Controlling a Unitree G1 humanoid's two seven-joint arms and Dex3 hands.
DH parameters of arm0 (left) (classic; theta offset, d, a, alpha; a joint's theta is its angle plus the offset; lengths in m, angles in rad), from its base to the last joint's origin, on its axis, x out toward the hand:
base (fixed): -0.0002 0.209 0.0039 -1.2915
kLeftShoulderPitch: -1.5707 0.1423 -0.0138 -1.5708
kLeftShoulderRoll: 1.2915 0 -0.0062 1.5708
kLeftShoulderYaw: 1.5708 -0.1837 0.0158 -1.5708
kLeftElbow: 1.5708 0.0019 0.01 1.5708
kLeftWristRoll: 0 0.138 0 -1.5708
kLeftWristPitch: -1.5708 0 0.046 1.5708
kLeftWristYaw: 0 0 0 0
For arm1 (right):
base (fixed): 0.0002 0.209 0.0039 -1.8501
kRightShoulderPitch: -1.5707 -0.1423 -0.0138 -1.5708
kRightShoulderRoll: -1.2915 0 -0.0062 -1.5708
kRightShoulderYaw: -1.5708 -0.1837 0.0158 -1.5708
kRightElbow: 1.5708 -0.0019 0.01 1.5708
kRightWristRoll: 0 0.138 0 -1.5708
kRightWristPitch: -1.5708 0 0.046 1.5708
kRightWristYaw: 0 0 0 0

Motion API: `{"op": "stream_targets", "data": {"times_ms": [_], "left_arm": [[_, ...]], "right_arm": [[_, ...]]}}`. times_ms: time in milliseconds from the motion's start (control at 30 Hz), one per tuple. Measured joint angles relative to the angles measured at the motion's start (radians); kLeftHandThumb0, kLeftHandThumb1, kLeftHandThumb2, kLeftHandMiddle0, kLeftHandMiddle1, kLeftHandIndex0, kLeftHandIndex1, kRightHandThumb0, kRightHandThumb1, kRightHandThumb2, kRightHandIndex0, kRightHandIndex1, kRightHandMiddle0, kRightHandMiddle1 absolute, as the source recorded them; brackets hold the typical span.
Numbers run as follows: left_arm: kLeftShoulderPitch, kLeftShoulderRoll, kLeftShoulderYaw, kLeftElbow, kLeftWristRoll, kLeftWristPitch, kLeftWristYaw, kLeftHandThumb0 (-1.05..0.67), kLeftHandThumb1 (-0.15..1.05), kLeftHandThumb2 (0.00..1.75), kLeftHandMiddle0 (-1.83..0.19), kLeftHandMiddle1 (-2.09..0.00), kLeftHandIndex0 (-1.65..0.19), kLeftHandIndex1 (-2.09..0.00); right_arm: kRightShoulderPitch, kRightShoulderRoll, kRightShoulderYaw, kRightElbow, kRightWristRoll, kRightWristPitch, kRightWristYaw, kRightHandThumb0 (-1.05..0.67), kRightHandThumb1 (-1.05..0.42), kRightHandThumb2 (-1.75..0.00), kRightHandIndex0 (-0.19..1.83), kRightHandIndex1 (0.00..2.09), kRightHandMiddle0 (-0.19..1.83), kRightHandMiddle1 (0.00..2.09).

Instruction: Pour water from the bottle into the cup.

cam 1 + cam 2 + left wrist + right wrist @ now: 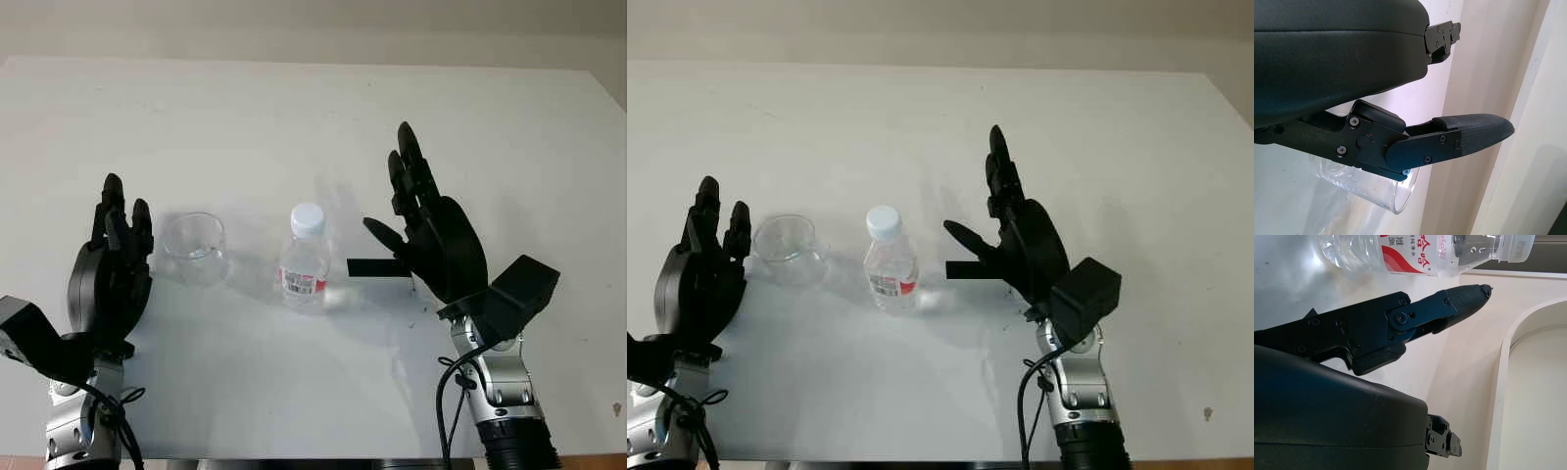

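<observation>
Fingers (407,171) of the right hand (431,235) are released, nothing grasped; the bottle (304,257) is seen upright, capped, just left of them, well nearer this hand. Beyond it, the cup (195,249) is flanked by the open left hand (110,269).

on the table (294,117), the cup (195,248) stands left of the bottle (305,258); left hand (110,269) left of the cup, right hand (431,230) right of the bottle

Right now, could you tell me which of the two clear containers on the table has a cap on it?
The bottle, with its white cap and red label; the cup beside it is open-topped.
</observation>
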Motion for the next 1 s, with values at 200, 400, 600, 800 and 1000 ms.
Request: {"op": "stream_targets", "data": {"times_ms": [200,400,600,800,1000], "left_arm": [[-0.001,0.001,0.0,0.0,0.013,0.0,0.005,-0.81,1.05,0.61,0.19,0.0,0.19,0.0],[-0.011,0.004,0.001,0.01,0.017,0.0,0.005,-0.82,1.05,0.6,0.19,-0.02,0.19,0.0],[-0.025,0.004,0.003,0.028,0.019,-0.012,0.005,-0.81,1.05,0.61,0.19,-0.01,0.19,0.0],[-0.025,0.004,0.003,0.028,0.019,-0.012,0.005,-0.8,1.05,0.62,0.19,-0.01,0.19,0.0],[-0.025,0.004,0.003,0.03,0.019,-0.018,0.002,-0.81,1.05,0.62,0.19,0.0,0.19,0.0]], "right_arm": [[-0.001,-0.003,0.007,0.004,0.004,0.01,0.022,-0.85,-1.04,-0.06,-0.19,0.0,-0.19,0.0],[-0.004,-0.055,0.014,0.022,0.053,0.051,0.158,-0.92,-1.01,-0.05,-0.19,0.0,-0.19,0.0],[-0.004,-0.117,0.035,0.02,0.076,0.032,0.306,-0.96,-1.01,-0.05,-0.19,0.0,-0.19,0.0],[-0.003,-0.125,0.085,-0.017,0.091,0.032,0.375,-0.96,-1.0,-0.05,-0.19,0.0,-0.19,0.0],[-0.005,-0.068,0.154,0.028,0.042,0.039,0.334,-0.96,-0.99,-0.05,-0.19,0.0,-0.19,0.0]]}}
